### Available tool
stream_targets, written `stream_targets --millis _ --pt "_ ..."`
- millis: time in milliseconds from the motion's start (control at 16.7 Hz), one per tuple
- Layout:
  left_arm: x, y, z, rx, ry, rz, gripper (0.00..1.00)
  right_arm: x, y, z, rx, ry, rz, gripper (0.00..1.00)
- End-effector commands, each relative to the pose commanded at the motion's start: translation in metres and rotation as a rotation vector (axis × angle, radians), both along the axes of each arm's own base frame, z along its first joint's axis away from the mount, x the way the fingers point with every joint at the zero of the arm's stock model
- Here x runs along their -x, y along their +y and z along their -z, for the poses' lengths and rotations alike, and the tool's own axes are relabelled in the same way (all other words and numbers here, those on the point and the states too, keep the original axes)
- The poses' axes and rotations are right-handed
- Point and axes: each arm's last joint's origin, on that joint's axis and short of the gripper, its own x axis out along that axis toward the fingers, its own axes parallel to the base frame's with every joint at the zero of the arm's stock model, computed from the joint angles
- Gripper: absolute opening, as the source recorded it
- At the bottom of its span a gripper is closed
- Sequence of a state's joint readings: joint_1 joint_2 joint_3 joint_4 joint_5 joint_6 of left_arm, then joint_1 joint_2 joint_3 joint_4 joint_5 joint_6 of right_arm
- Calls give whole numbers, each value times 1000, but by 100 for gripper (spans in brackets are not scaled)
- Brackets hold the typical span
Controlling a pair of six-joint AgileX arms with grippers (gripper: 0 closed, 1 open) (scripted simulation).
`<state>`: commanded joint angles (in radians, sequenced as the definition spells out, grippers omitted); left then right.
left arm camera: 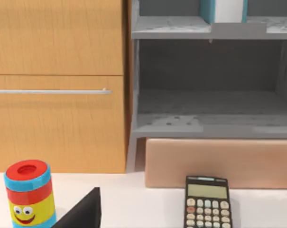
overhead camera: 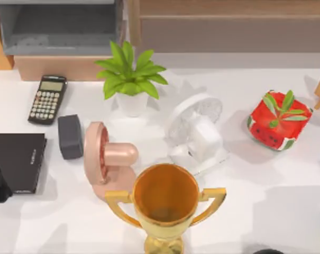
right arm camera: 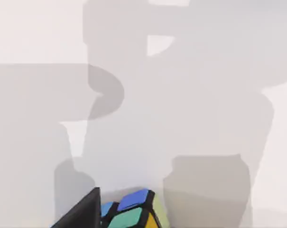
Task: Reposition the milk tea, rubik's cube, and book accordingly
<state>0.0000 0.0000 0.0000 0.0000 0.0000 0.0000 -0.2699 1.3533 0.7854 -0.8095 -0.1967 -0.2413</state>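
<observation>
- Facing the grey shelf unit (left arm camera: 209, 123) at the table's (overhead camera: 265, 201) back-left corner, left gripper (left arm camera: 81, 213) hangs low; jaw state cannot be told.
- Thick teal-blue book (left arm camera: 224, 10) with whitish page edges stands upright on the upper shelf.
- Red-lidded striped cup with a smiley face (left arm camera: 29, 192), judged the milk tea, stands by the wooden cabinet (left arm camera: 58, 85).
- Multicoloured rubik's cube (right arm camera: 131, 211) sits just beside right gripper (right arm camera: 81, 213); whether it is held cannot be told.
- Obstacles: black calculator (overhead camera: 47, 99), gold trophy (overhead camera: 165, 203), white fan (overhead camera: 197, 132).

Ahead of the left pincer, a calculator (left arm camera: 206, 202) and striped can (left arm camera: 29, 194) are crowding the table (left arm camera: 134, 204); the grey shelf (left arm camera: 209, 102) is standing open.
</observation>
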Motion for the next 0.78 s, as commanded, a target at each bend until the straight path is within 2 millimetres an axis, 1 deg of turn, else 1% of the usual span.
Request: stream_targets --millis 180,360,540,780 --pt "0 0 0 0 0 0 100 16 34 -15 64 133 -182 100" --pt "0 0 0 0 0 0 100 29 59 -27 137 196 -337 100" --pt "0 0 0 0 0 0 100 35 70 -33 183 206 -419 100" --pt "0 0 0 0 0 0 100 35 71 -34 188 203 -427 100"
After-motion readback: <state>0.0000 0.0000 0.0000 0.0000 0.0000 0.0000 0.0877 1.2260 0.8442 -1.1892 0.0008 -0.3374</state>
